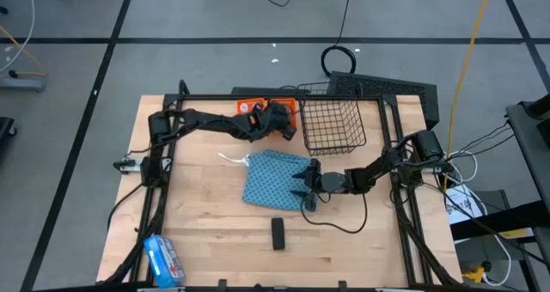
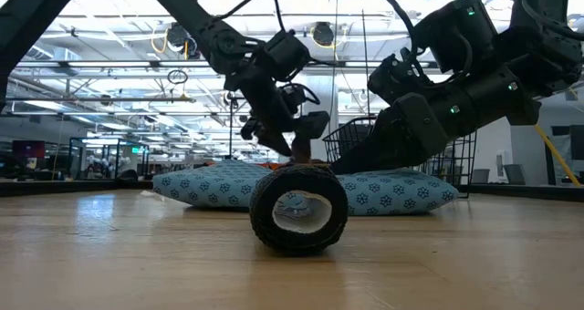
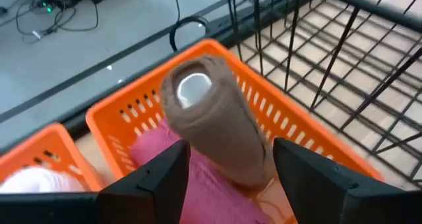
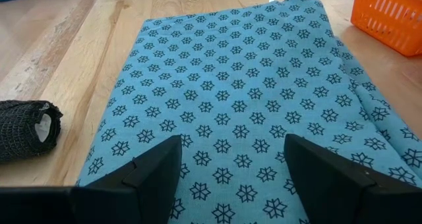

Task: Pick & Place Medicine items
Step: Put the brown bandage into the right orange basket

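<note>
My left gripper (image 1: 279, 124) is over the orange baskets (image 1: 266, 110) at the table's far side, part open, with a brown roll (image 3: 217, 125) loose at its fingers. Under it, a pink item (image 3: 165, 161) lies in one orange basket (image 3: 132, 112) and a white item (image 3: 26, 178) in the neighbouring one. My right gripper (image 4: 234, 165) is open, low over the blue patterned cloth (image 1: 275, 176) at mid-table. A black roll (image 1: 278, 233) lies on its side on the bare wood near the table's near edge, close to the low camera (image 2: 298, 208). My left gripper has let go of the brown roll, its two fingers apart near the roll's lower end (image 3: 247, 165), coming from above. The roll is tipping down into the orange basket, tilted, with its white-cored end (image 3: 193, 89) pointing away from the fingers. My right gripper hangs close over the cloth (image 4: 231, 105); whether it touches it, I cannot tell.
A black wire basket (image 1: 335, 120) stands beside the orange baskets, toward the right. A blue and white packet (image 1: 161, 258) lies at the near left corner. Bare wood lies left of the cloth and along the near edge.
</note>
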You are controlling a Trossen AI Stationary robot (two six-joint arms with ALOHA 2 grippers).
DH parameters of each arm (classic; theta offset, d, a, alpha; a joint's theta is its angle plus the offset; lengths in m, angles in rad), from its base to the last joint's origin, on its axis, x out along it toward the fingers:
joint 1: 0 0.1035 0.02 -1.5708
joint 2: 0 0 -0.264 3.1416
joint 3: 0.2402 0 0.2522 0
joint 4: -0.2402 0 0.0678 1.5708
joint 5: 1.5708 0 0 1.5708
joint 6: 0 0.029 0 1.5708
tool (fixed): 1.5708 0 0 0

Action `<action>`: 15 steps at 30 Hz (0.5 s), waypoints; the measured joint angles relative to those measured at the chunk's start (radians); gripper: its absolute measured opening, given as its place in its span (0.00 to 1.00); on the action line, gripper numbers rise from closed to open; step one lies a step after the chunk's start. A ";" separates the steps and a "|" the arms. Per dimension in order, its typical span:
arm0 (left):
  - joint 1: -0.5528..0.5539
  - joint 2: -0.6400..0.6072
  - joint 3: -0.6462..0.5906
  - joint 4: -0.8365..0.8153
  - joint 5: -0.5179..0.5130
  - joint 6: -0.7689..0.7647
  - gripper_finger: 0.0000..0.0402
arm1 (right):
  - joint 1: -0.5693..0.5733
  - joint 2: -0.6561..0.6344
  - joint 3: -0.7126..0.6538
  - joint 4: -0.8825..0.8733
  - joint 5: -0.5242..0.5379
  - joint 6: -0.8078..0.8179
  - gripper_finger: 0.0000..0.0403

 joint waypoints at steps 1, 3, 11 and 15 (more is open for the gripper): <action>0.002 -0.001 0.003 0.002 0.002 0.009 0.57 | 0.000 0.000 0.000 0.000 0.000 0.000 0.64; 0.008 -0.002 0.005 0.010 0.007 0.022 0.57 | 0.000 0.000 0.000 0.000 0.000 0.000 0.64; 0.005 -0.002 0.005 0.051 0.010 0.077 0.57 | 0.000 0.000 0.000 0.000 0.000 0.000 0.64; -0.007 -0.024 0.005 0.021 0.024 0.121 0.57 | 0.000 0.000 0.000 0.001 0.000 0.000 0.64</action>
